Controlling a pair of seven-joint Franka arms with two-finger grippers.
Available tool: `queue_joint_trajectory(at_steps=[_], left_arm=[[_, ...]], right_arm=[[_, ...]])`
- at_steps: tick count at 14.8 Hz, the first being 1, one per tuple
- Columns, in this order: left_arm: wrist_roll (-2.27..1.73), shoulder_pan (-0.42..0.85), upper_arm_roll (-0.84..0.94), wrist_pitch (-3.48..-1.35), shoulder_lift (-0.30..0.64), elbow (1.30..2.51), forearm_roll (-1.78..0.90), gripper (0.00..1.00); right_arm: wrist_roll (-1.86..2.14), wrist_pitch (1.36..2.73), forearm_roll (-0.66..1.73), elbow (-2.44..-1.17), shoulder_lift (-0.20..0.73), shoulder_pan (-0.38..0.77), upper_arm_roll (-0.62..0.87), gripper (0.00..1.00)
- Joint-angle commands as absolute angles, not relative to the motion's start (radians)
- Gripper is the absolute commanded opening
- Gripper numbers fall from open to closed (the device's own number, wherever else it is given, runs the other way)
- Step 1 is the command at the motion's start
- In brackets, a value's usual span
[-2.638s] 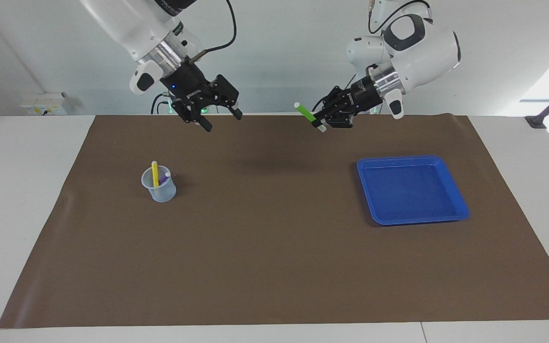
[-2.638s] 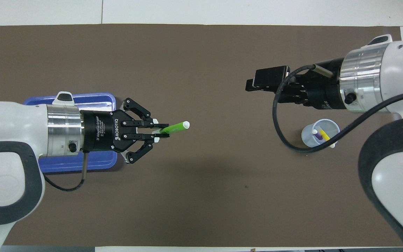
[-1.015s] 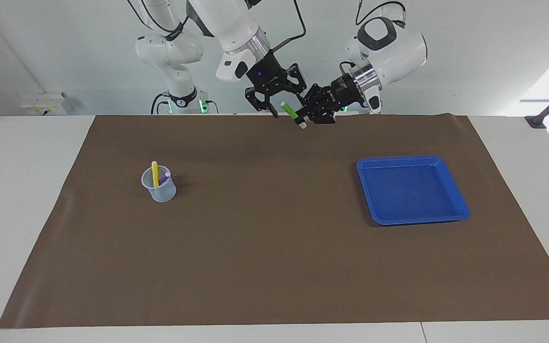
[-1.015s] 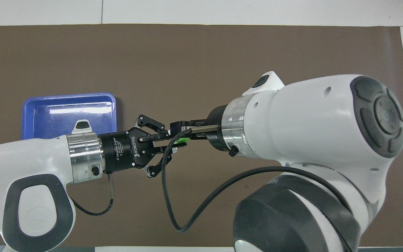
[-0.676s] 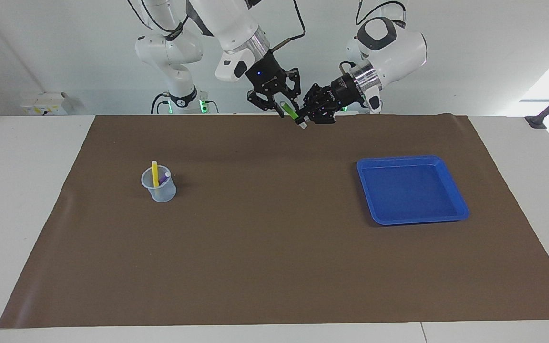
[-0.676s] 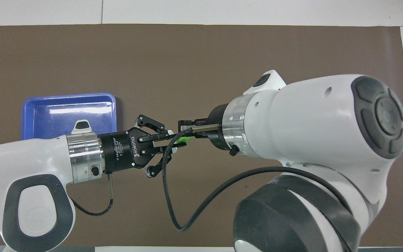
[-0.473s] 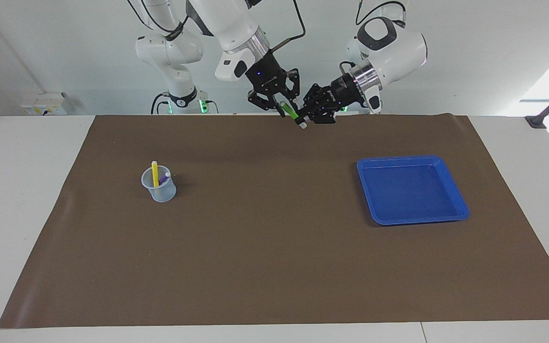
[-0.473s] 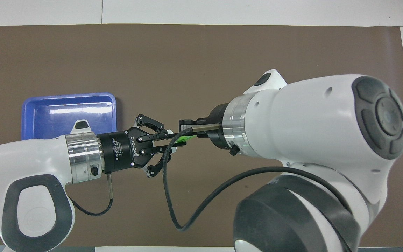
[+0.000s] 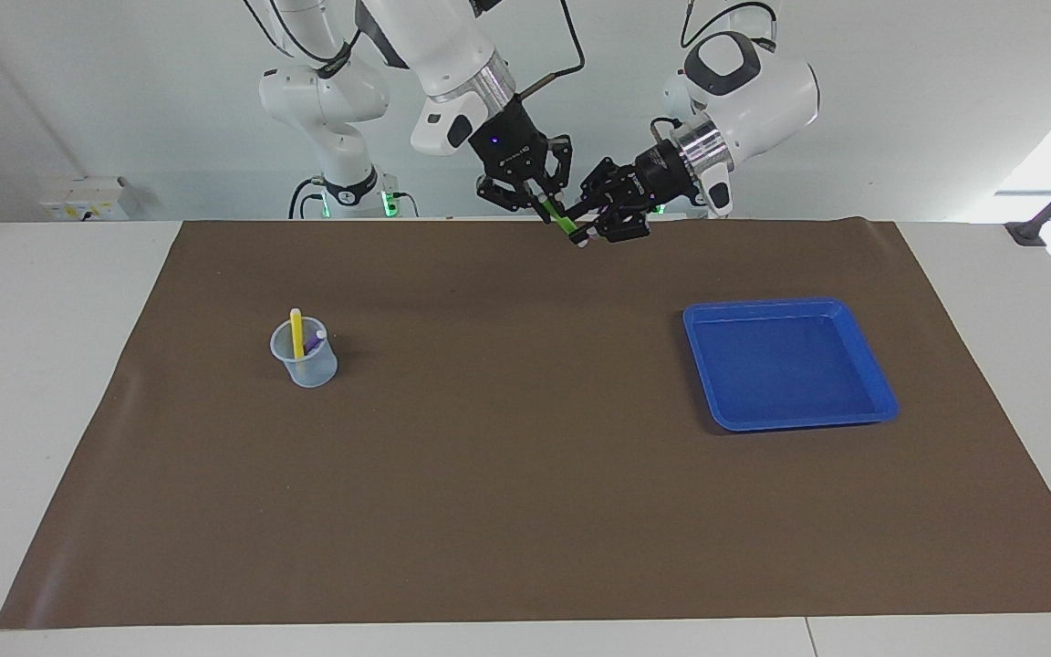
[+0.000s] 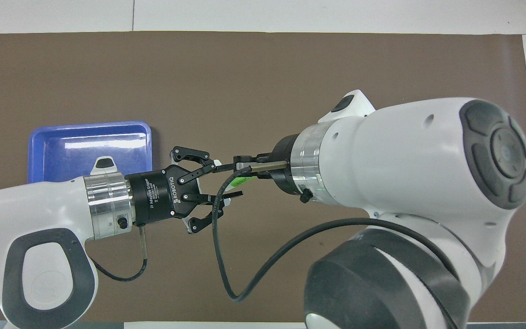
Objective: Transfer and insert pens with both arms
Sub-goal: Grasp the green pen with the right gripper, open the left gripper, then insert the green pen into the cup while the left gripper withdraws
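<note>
Right gripper (image 9: 546, 203) clamps the green pen (image 9: 564, 222) in mid-air over the mat (image 9: 525, 474); left gripper (image 10: 226, 180) has its fingers apart around the same pen

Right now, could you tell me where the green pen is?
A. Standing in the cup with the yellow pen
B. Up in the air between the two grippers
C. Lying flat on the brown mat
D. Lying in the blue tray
B: the green pen is up over the mat, pinched by the shut right gripper, with the left gripper open around its lower end.
</note>
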State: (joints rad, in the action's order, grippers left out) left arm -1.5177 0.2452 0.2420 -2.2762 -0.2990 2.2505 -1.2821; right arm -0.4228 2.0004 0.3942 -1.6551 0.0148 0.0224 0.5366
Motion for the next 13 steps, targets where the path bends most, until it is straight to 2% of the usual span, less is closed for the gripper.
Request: queue_joint_trajectory(at_steps=[1, 4, 7, 13], left_arm=[[-1.528, 0.244, 0.233, -2.296, -0.327, 2.283, -1.302, 1.00], [-1.528, 0.190, 0.232, -2.275, -0.325, 2.283, -1.273, 1.00], [-1.526, 0.149, 0.232, -2.253, -0.318, 2.270, -1.032, 1.00], [-1.516, 0.017, 0.230, -2.218, -0.292, 2.247, -0.873, 1.00]], right_arm=[[-0.420, 2.000, 0.338, -1.655, 0.021, 0.008, 0.543, 0.00], [-0.365, 1.999, 0.279, -1.706, 0.011, -0.002, 0.514, 0.00], [-0.345, 1.993, 0.152, -1.747, -0.008, -0.002, 0.456, 0.00], [-0.082, 2.017, 0.068, -1.923, -0.104, 0.000, 0.275, 0.00]])
